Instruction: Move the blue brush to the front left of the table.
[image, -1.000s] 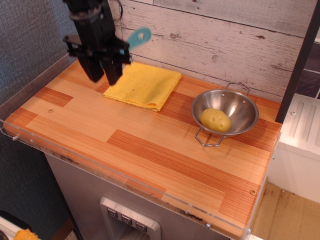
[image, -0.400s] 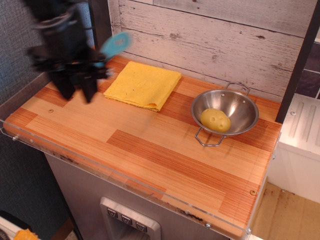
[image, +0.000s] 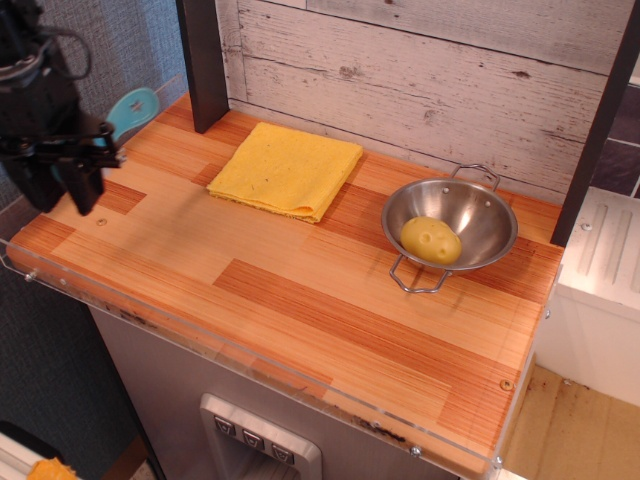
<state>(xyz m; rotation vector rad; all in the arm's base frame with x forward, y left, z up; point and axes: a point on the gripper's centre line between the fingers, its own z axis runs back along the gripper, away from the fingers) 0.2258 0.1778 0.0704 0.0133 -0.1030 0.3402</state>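
Observation:
My black gripper (image: 62, 192) hangs over the left end of the wooden table (image: 300, 300), its fingers pointing down just above the planks. It is shut on the blue brush (image: 131, 109). The brush's teal handle with a star mark sticks out up and to the right of the gripper. The brush head and bristles are hidden behind the gripper body. The brush is held off the table.
A folded yellow cloth (image: 287, 170) lies at the back middle. A steel bowl (image: 450, 226) with a yellow potato-like piece (image: 431, 240) stands at the right. A dark post (image: 203, 63) stands at the back left. Clear acrylic edges the table front.
My gripper has moved left and toward the front with the brush, from beside the yellow cloth to the table's left end. Cloth and bowl have not moved.

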